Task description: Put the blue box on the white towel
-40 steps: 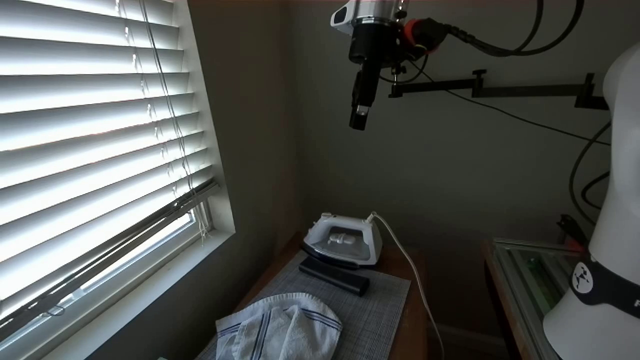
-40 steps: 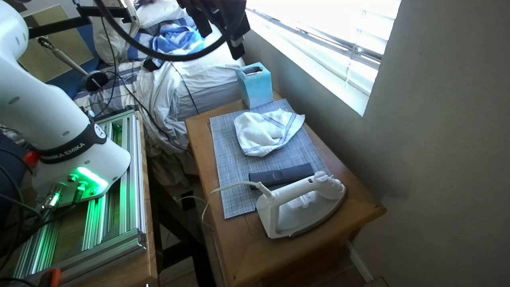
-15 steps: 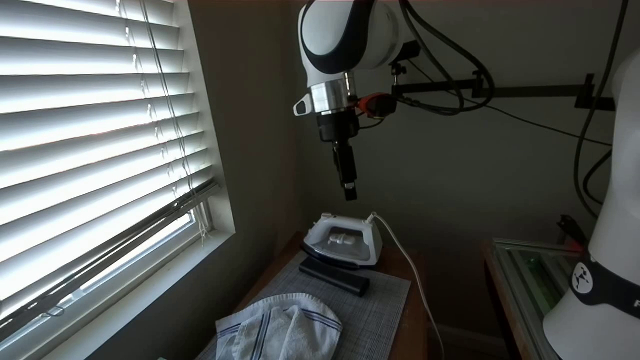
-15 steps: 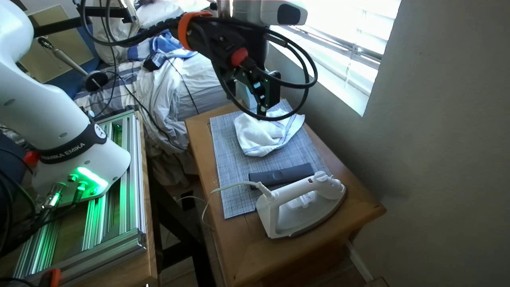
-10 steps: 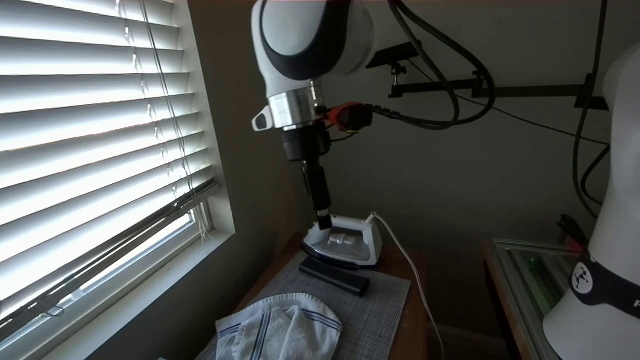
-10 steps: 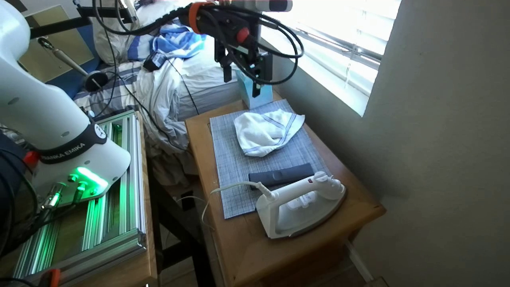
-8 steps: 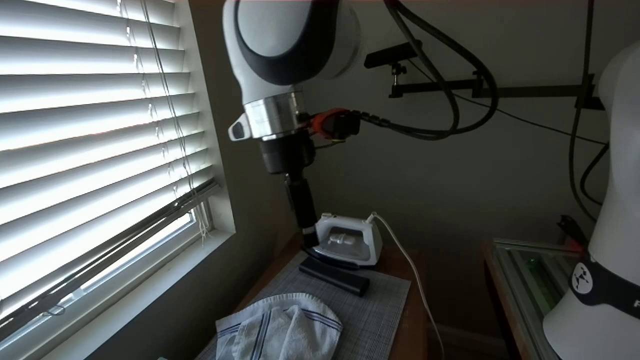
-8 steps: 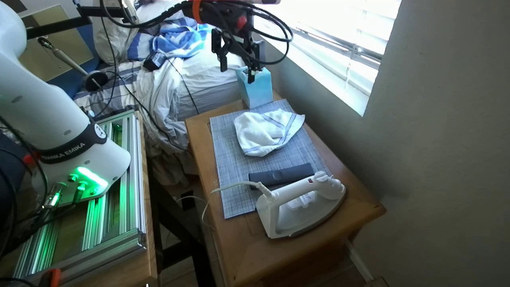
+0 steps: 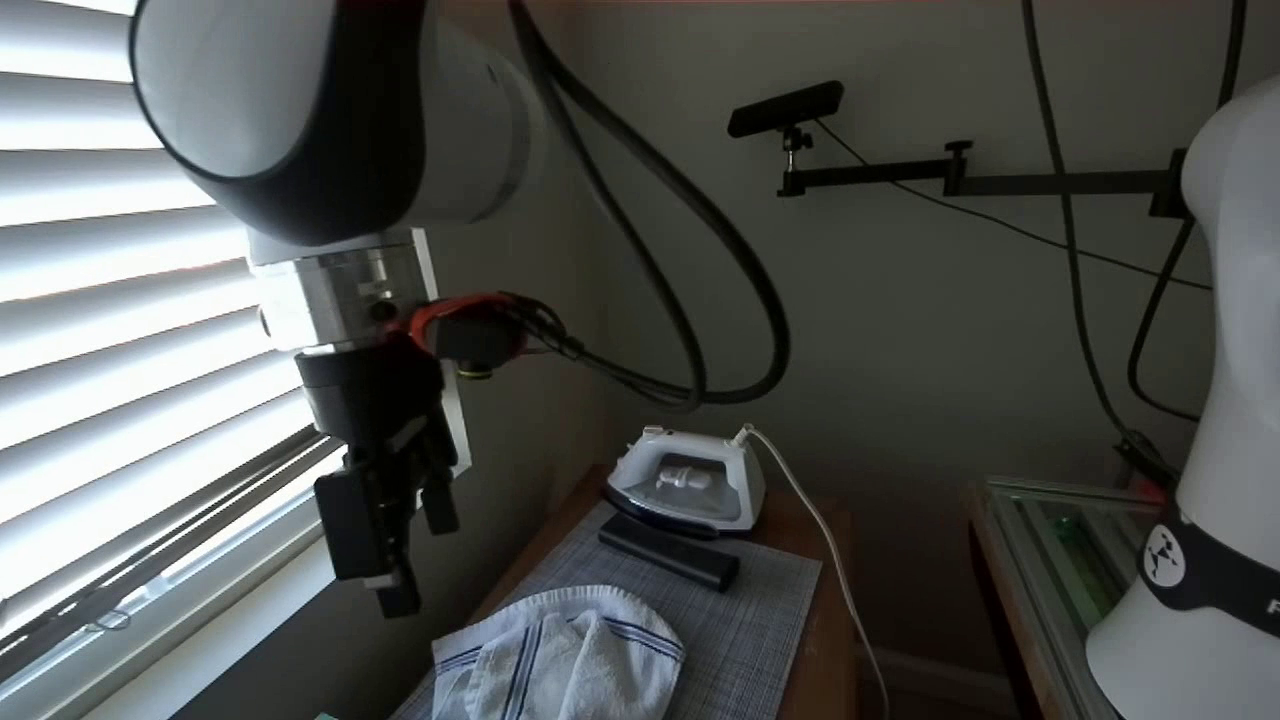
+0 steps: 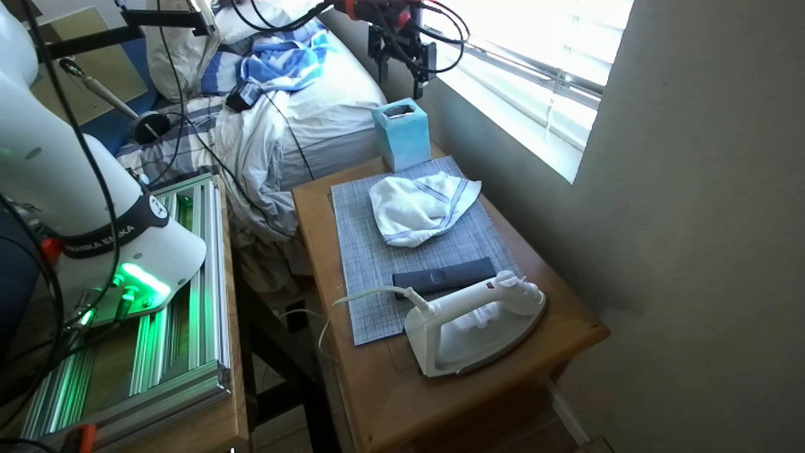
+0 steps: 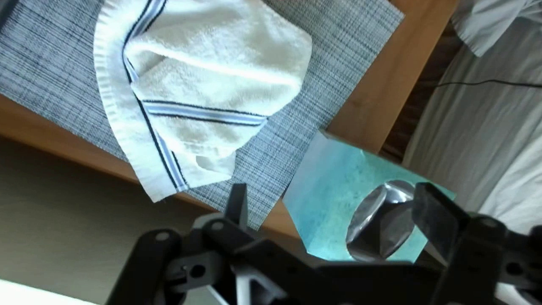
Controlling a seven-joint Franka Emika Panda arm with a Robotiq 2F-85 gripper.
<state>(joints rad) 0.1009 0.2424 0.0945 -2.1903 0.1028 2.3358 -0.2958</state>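
Observation:
The blue box point(image 10: 405, 145) is a turquoise tissue box with an oval opening on top. It stands upright at the table's end by the window and bed. It fills the lower middle of the wrist view point(image 11: 328, 190). The white towel point(image 10: 415, 214) with blue stripes lies crumpled on a grey placemat beside the box. The towel also shows in an exterior view point(image 9: 570, 660) and the wrist view point(image 11: 220, 72). My gripper point(image 10: 400, 87) is open and empty above the box, its fingers point(image 11: 334, 202) apart on either side of the opening in the wrist view.
A white iron point(image 10: 471, 327) with a cord and a dark grey case point(image 10: 443, 277) stand at the table's other end. The placemat point(image 10: 371, 283) covers part of the wooden table point(image 10: 390, 409). A window with blinds point(image 9: 200, 250) and the wall run close alongside.
The arm has swung past the iron and towel toward the box end of the table and come lower. The gripper has turned and stays open. The box and towel have not moved.

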